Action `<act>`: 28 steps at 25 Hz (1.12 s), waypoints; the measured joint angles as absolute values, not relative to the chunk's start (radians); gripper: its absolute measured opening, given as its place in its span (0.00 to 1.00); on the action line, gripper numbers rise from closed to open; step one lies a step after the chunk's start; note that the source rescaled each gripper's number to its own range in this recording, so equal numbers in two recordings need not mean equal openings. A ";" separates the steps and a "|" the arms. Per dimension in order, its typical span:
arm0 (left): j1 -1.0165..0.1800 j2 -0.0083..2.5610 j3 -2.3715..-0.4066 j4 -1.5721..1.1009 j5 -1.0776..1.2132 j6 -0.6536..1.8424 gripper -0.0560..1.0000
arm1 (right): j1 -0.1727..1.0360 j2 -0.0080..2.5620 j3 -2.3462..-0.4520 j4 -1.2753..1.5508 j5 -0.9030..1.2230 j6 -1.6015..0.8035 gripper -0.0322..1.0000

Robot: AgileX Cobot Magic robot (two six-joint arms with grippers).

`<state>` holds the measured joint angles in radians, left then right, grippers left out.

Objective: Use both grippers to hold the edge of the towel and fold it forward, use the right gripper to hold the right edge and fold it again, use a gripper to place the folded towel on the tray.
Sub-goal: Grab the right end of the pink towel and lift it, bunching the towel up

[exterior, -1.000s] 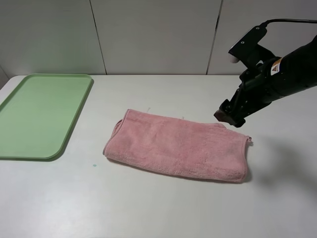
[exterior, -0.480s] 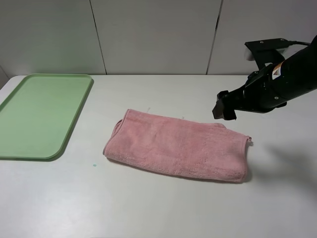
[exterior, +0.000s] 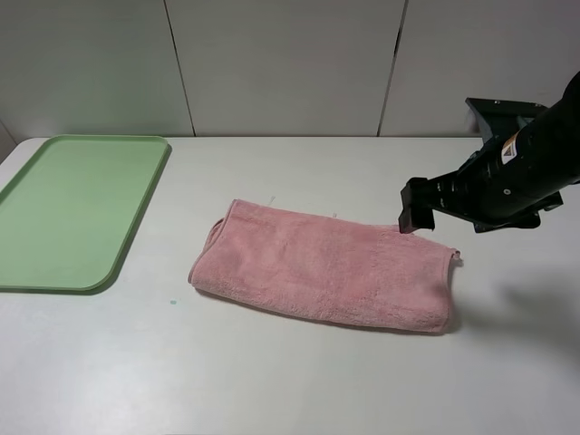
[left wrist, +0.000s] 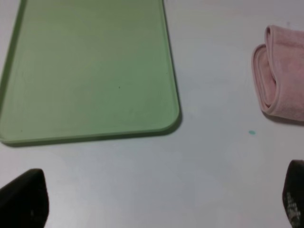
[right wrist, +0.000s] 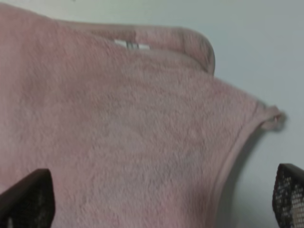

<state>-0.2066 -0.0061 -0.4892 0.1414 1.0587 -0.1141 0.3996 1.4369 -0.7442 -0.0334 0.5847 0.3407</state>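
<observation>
A pink towel (exterior: 322,269), folded once into a long strip, lies on the white table. My right gripper (exterior: 412,210) hangs just above the towel's far right corner, open and empty. The right wrist view shows that right end of the towel (right wrist: 118,133) below, between two spread fingertips (right wrist: 28,202). The green tray (exterior: 68,208) lies empty at the left. The left arm is out of the exterior view. In the left wrist view my left gripper (left wrist: 156,204) is open over bare table, with the tray (left wrist: 85,71) and the towel's left end (left wrist: 280,80) ahead.
A small teal speck (exterior: 169,302) lies on the table in front of the towel's left end. A grey panelled wall (exterior: 290,63) stands behind the table.
My right arm has swung its wrist level and come down slightly toward the towel's far right corner. The towel and tray have not moved.
</observation>
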 joint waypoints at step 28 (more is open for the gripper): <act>-0.207 -0.006 -0.489 0.141 1.059 -0.114 0.99 | 0.342 1.664 -0.699 -0.032 0.425 0.351 1.00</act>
